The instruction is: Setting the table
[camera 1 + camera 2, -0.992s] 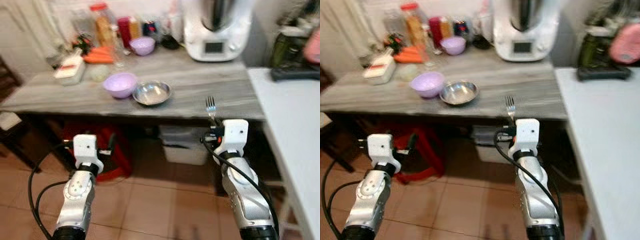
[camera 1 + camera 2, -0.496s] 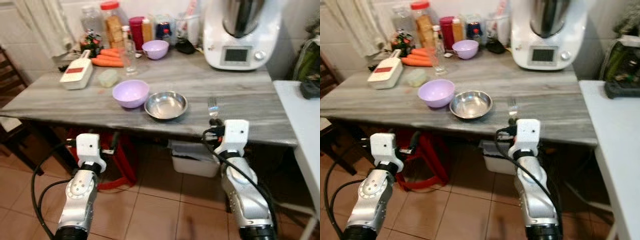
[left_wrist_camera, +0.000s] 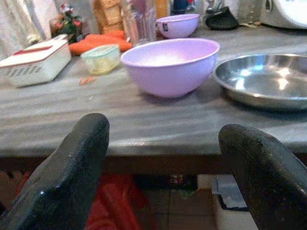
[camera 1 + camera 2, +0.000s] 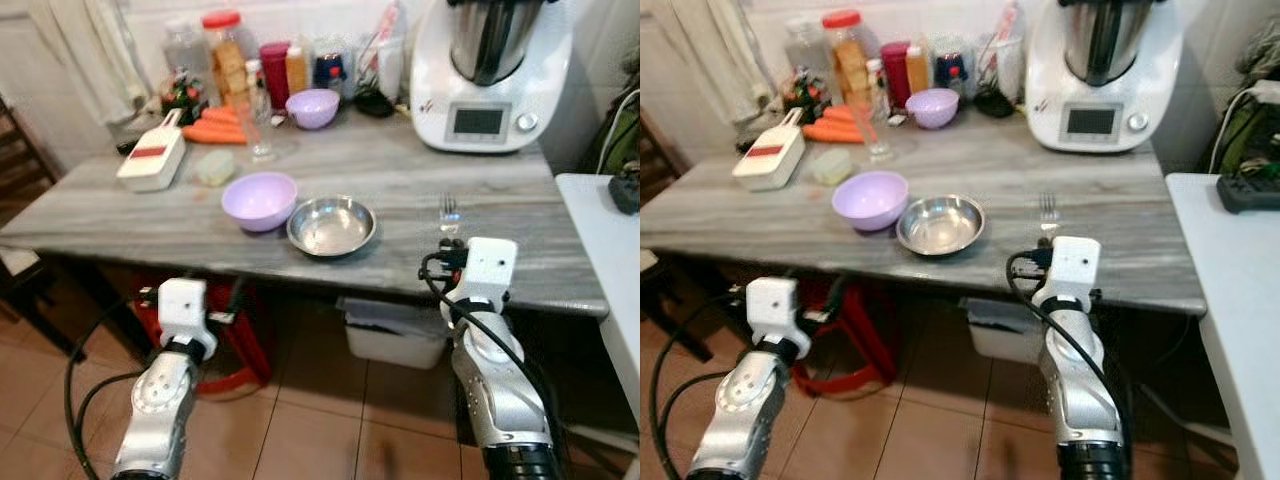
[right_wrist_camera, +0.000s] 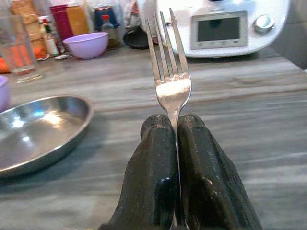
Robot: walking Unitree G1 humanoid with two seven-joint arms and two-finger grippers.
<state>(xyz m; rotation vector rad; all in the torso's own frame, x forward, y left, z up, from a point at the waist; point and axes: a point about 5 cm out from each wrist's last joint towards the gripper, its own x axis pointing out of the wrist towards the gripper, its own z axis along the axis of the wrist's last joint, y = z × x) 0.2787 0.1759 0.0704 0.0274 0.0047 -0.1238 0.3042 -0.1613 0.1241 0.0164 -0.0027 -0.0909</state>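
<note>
Left eye view: two purple bowls, one steel bowl, one fork

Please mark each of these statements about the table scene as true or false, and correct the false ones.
1. The right gripper holds a fork with its prongs pointing away from the wrist. True.
2. The left gripper holds the large purple bowl. False: its fingers are open with nothing between them, and the bowl stands on the table beyond them.
3. The steel bowl stands beside the large purple bowl, to the robot's right of it. True.
4. The steel bowl is full of carrots. False: it is empty; the carrots lie at the back of the table.
5. A white kitchen machine stands at the table's back right. True.
</note>
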